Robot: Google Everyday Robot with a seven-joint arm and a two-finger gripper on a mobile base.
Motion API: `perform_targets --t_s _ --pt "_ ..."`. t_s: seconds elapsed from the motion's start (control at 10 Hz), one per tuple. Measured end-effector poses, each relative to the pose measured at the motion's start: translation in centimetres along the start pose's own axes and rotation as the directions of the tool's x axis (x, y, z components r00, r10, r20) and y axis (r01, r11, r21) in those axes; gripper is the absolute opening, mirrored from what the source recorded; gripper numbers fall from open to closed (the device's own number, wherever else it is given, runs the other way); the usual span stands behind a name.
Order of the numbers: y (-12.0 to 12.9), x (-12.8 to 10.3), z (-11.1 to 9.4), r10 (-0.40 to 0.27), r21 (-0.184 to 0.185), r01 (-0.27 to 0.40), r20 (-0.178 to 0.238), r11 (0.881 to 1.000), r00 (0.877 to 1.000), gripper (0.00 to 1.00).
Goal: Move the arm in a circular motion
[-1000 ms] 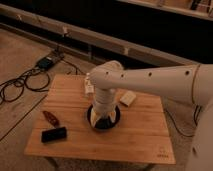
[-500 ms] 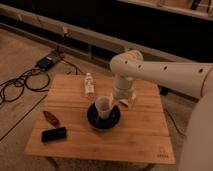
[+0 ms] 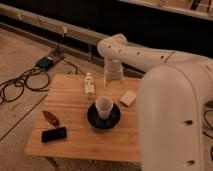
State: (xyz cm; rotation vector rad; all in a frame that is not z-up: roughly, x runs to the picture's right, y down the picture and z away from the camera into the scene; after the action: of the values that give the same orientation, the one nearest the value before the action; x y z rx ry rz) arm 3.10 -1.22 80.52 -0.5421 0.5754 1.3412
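The arm [image 3: 150, 57] is cream-white with thick rounded segments and small dark screw holes. It reaches in from the right, and a very large segment [image 3: 172, 120] fills the right foreground. Its far joint bends down over the back of the wooden table [image 3: 75, 145]. The gripper [image 3: 113, 80] hangs there, above the table's far edge and behind a white cup [image 3: 104, 106]. It holds nothing that I can see.
The cup stands on a dark round plate [image 3: 95, 120] at mid table. A small bottle [image 3: 89, 85] lies behind it and a pale block [image 3: 128, 98] is to its right. A reddish item [image 3: 51, 118] and a black device [image 3: 54, 134] lie front left. Cables [image 3: 20, 85] cover the floor left.
The wrist was over the plate and hid the cup. It has swung right and then back toward the far edge, and the cup now shows in full.
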Motion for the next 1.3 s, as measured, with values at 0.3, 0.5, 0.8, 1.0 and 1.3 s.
perform_targets --t_s 0.3,0.5,0.8,1.0,1.3 --pt "8.4 -2.4 0.4 -0.152 -0.009 0.152 -0.010 0.988 0.988 0.65" --pt "15.7 -1.3 0.5 -0.307 -0.059 0.305 -0.021 0.950 0.951 0.65" --pt "23.2 3.6 -0.9 -0.488 -0.170 0.481 0.001 0.860 0.873 0.65" --pt "25.4 9.3 -2.7 -0.582 -0.246 0.572 0.037 0.782 0.812 0.65" --pt "22.1 15.9 -2.8 -0.603 -0.278 0.585 0.024 0.762 0.797 0.65"
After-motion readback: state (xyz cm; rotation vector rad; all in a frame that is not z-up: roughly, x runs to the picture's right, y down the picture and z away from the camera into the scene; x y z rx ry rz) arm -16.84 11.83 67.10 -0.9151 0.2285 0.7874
